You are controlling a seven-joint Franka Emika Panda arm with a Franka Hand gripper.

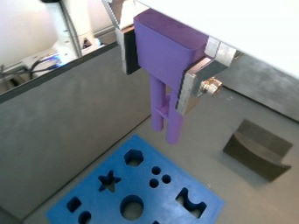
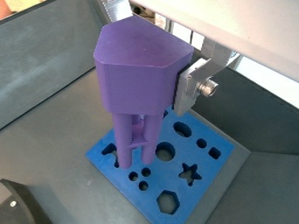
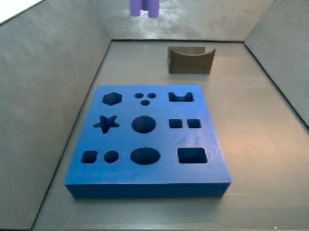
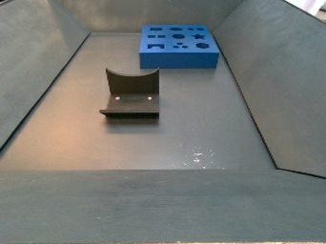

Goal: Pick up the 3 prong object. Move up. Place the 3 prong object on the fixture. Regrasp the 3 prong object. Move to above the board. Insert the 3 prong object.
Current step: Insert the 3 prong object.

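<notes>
**A:** Biggest thing first: blue board (image 3: 147, 137) flat on the grey floor, cutouts all over the top (hexagon, star, circles, squares, three small holes). Also visible in the other side view (image 4: 178, 46), sitting at the far end of the bin there. All cutouts look empty in both side views.

**B:** And the fixture?

**A:** Olive-brown block with the curved notch, standing on the floor well apart from the board (image 3: 190, 59). Closer to the camera in a side view (image 4: 130, 94), board behind it. Nothing resting in the notch. Shows up in a wrist view too, off to the side of the board (image 1: 258, 148).

**B:** Gripper status?

**A:** Up high, above the floor. Gripper (image 1: 165, 61) clamped on the 3 prong object (image 1: 165, 70), silver finger plates pressed flat against both sides of the purple body. Screw head visible on one finger (image 2: 198, 83). Fingers fairly far apart, since the body between them is chunky, but no gap between plate and plastic on the side that shows. Same hold in the other wrist view, gripper (image 2: 146, 70) around the 3 prong object (image 2: 135, 79).

**B:** Orientation of the piece?

**A:** Prongs pointing down toward the board, wide body on top. Hanging clear of everything, touching only the fingers. In a side view just the prong tips poke in at the top edge (image 3: 144, 7), gripper itself out of frame there. Not visible at all in the other side view.
</notes>
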